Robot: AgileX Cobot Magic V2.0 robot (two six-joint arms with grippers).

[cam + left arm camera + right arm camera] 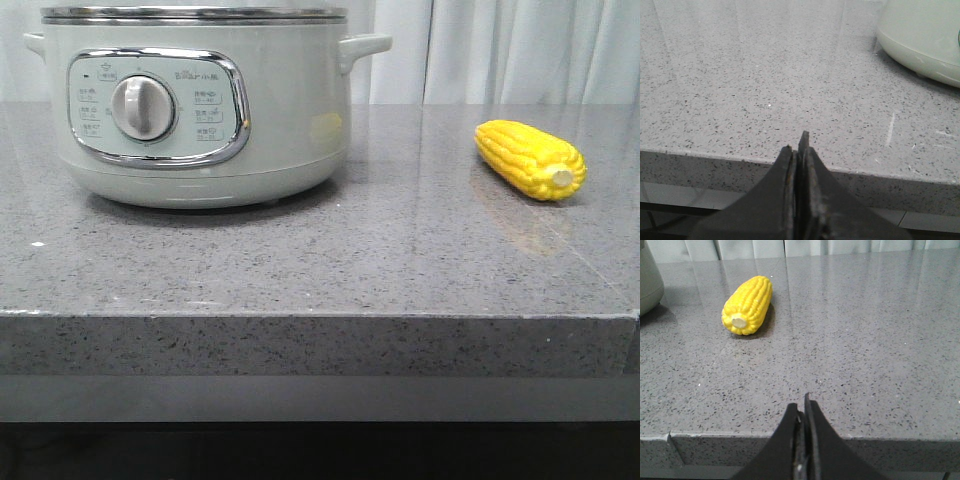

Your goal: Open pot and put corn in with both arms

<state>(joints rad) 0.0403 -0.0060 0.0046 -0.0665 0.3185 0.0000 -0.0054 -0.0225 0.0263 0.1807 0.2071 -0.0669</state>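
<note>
Two things are sitting on the grey speckled worktop (300,270) right now, and neither is being touched. The pot (195,100) is taking up the left side in the front view, its lid (195,14) sitting on top with the metal rim showing, and the chrome-framed control panel (160,107) with its round dial (142,108) is facing the camera. The corn (530,158) is lying on its side well apart from it, over on the right, with its pale stub end pointing toward the front edge and slightly right. You're even getting a faint yellow reflection of it on the pot's wall.

Both arms are hanging back at the near edge of the worktop. The left tool (799,145) is pressed fully together with nothing between its fingers, hovering just off the edge with the pot's base curving into one corner of its view. The right tool (802,407) is looking the same, fingers closed flat against each other and gripping nothing, with the corn lying further back on the worktop.
</note>
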